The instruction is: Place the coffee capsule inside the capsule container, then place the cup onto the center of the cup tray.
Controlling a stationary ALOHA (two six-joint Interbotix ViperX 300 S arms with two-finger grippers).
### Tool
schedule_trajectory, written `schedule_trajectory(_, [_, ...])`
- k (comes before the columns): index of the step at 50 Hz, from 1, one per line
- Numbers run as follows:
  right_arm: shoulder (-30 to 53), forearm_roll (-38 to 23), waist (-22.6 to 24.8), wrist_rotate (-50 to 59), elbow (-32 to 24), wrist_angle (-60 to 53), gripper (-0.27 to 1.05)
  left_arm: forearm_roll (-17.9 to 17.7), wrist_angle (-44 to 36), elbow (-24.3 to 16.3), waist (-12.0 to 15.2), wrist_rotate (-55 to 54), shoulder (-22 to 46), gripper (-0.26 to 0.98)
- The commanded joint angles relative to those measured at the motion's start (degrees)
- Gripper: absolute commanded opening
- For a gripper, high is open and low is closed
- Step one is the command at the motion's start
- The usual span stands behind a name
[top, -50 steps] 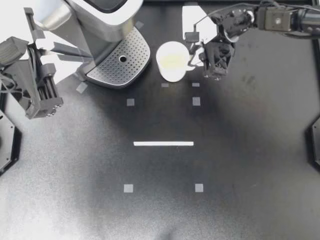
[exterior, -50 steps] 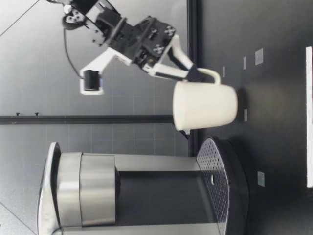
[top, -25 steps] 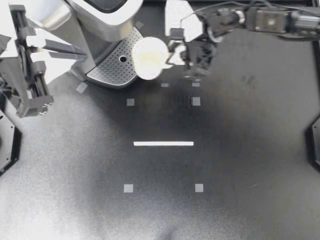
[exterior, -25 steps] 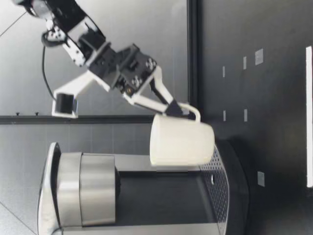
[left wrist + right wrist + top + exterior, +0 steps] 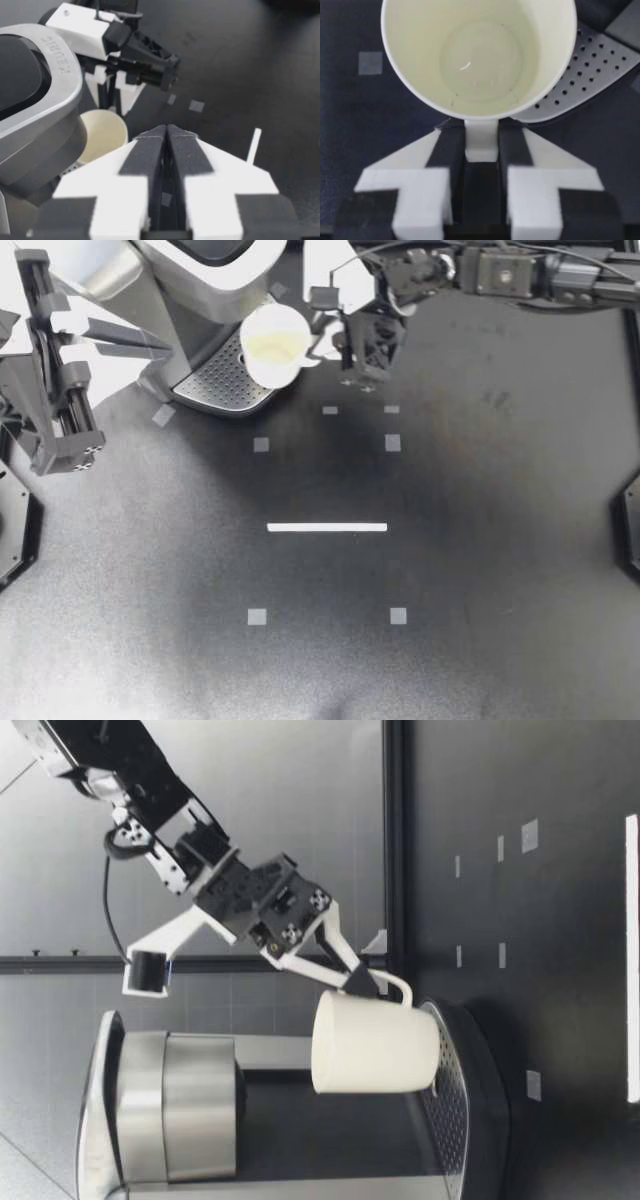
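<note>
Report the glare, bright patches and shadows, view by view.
Top view: white glare washes out the table around the coffee machine and my left arm. Low view: the cup is evenly lit, with deep shade under the machine's head. Right wrist view: a small glint in the cup's bottom. Left wrist view: the machine's silver shell shines along its edge.

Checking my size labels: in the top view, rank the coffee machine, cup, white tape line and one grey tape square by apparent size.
coffee machine, though partly cut off
cup; held nearer the camera, so perhaps flattered
white tape line: longer than the cup but thin; unsure
grey tape square
</note>
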Motion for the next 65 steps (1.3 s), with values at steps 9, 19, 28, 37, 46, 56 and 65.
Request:
schedule_trajectory(9, [0.8,0.0,0.1,0.0,-3.9,-0.5,0.21,0.2,-0.2,-0.7,-0.2,0.1,-0.4,0.13])
schedule_trajectory(19, [1.9,-0.2,0.1,0.0,-5.4,-0.8,0.21,0.2,-0.1,-0.4,-0.2,0.1,-0.4,0.13])
schedule_trajectory(28, [2.5,-0.2,0.1,-0.1,-5.9,-0.7,0.21,0.2,0.0,-0.4,-0.2,0.1,-0.5,0.13])
schedule_trajectory(37, [2.7,-0.3,0.1,-0.1,-6.1,-1.6,0.22,0.2,0.0,-0.3,-0.2,0.0,-0.4,0.13])
schedule_trajectory(46, [2.7,-0.2,0.1,-0.2,-6.2,-2.3,0.22,0.1,0.0,-0.3,-0.2,0.0,-0.5,0.13])
schedule_trajectory(56, [3.2,-0.3,0.1,-0.5,-6.4,-2.2,0.22,0.1,0.0,-0.3,-0.2,-0.1,-0.4,0.13])
schedule_trajectory(65, [3.6,-0.2,0.1,-0.7,-6.9,-1.9,0.26,0.2,0.0,-0.2,-0.2,-0.3,-0.5,0.13])
